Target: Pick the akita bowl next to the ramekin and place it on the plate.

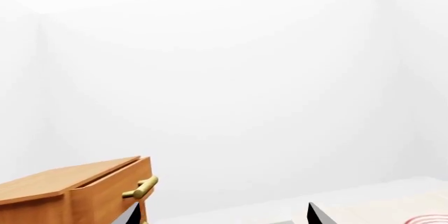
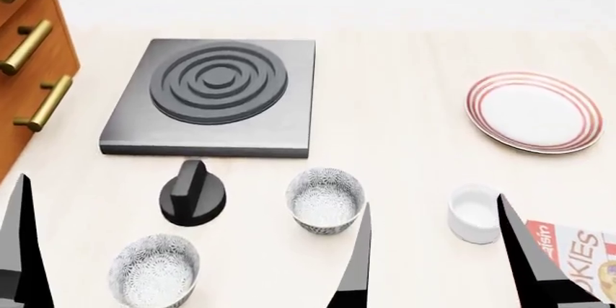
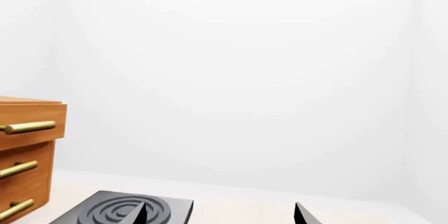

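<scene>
A pale wooden table (image 2: pixel 405 48) fills the head view, with a wooden drawer chest (image 2: pixel 29 55) with brass handles at its left edge. The largest item on the table is a dark square hotplate (image 2: pixel 216 95) with raised rings, far left of centre. Well to the right lies the red-ringed plate (image 2: pixel 534 111), bare and flat. A printed cookie box (image 2: pixel 578 250) pokes in at the lower right corner.

Two patterned bowls stand nearer the robot. The target bowl (image 2: pixel 325 200) sits upright just right of a black knob (image 2: pixel 193 194), with the plain white ramekin (image 2: pixel 474 213) farther to its right. The second bowl (image 2: pixel 154 268) stands at the lower left, well away from the ramekin.

The right gripper (image 2: pixel 433 250) has its dark fingers spread wide, empty, between target bowl and ramekin in that view. The left gripper (image 1: pixel 224 214) also shows parted fingertips holding nothing.

The target bowl looks like glazed ceramic: stiff, smooth, likely slippery and chip-prone, though light. Its thin rim seems the best hold, one finger inside the wall and one outside.
</scene>
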You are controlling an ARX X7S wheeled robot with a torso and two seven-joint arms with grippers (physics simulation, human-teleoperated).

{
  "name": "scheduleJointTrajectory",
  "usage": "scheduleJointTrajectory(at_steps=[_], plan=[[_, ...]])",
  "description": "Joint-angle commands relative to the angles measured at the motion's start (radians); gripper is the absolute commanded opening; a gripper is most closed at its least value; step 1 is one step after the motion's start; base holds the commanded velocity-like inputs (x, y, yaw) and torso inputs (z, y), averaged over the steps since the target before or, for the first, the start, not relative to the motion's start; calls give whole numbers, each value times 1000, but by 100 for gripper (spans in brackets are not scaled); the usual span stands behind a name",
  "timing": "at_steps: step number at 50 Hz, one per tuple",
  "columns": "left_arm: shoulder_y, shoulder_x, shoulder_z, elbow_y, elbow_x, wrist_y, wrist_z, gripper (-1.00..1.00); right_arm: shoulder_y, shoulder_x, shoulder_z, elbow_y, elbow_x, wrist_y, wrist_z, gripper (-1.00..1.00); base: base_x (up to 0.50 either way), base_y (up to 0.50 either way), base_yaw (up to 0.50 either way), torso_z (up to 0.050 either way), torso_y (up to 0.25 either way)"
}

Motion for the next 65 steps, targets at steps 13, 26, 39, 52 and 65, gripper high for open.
scheduleJointTrajectory(at_steps=[13, 26, 39, 52, 65], plan=[[-3, -4, 18, -4, 5, 10, -4, 100, -1, 13, -14, 5, 2, -18, 14, 100, 138, 0, 0, 0, 0], [-7, -11, 23, -3, 3, 15, -8, 100, 4, 22, -18, 0, 9, -22, 24, 100, 138, 0, 0, 0, 1], [-3, -13, 35, -3, 12, 22, -12, 100, 5, 34, -23, -6, 12, -26, 38, 100, 139, 0, 0, 0, 0], [-11, -18, 39, -3, 7, 23, -17, 100, 12, 42, -32, -1, 17, -35, 45, 100, 139, 0, 0, 0, 0], [-22, -22, 42, -4, -2, 21, -21, 100, 19, 48, -37, 6, 24, -41, 52, 100, 137, 0, 0, 0, 0]])
